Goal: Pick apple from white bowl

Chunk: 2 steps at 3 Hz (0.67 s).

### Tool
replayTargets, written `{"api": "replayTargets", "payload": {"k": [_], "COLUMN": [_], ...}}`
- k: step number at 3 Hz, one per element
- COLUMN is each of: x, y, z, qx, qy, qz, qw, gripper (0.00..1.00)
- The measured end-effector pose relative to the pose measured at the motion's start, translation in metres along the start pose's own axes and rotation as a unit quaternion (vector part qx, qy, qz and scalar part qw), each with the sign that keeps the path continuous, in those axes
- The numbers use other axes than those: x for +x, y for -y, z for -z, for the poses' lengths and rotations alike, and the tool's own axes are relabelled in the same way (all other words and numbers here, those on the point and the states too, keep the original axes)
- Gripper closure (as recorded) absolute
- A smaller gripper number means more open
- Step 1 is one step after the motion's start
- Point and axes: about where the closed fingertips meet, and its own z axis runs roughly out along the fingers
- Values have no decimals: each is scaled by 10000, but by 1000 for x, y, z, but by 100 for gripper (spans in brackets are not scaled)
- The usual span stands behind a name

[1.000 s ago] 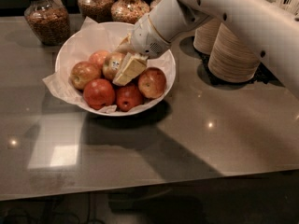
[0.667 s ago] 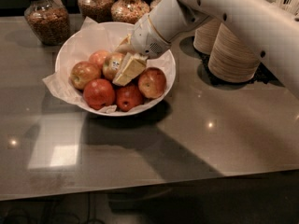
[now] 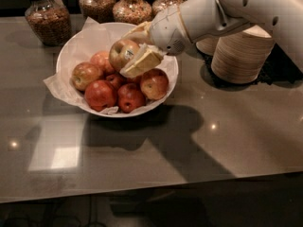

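The gripper (image 3: 126,55) is over the middle of the white bowl (image 3: 75,45), clenched on the apple (image 3: 121,52). One pale finger (image 3: 142,61) lies across the apple's lower right side, facing the table's near edge. The other finger (image 3: 138,32) presses from behind, on the side toward the far edge. The jaws stand about an apple's width apart, with the fruit filling the gap. The arm (image 3: 213,13) reaches in from the far right corner of the table (image 3: 199,150).

The apple is yellowish-green with a faint blush. It sits higher than the other fruit, and I cannot tell whether its underside touches the one below. It is close to round, so no long axis stands out. Its small white sticker (image 3: 129,54) faces the near edge and the camera. The stem end is not clear enough to place.

The bowl stands toward the far edge, on the left half of the table as the camera sees it. It is lined with crumpled paper (image 3: 57,83) that spills over the rim toward the left edge. Redder apples (image 3: 100,94) lie heaped in the bowl's near half.

Four jars (image 3: 47,19) stand in a row along the far edge behind the bowl. A stack of tan paper bowls (image 3: 241,56) stands near the far right corner, well apart from the bowl.
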Motion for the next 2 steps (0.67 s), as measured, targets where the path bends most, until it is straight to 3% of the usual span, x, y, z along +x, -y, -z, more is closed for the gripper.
{"api": "replayTargets", "payload": {"k": [1, 2], "x": [-26, -51], "y": [1, 2], "z": [36, 66], "qx": [335, 571], "qy": [583, 928], "qz": [234, 460], "qw": [9975, 9930], "gripper": [100, 100]}}
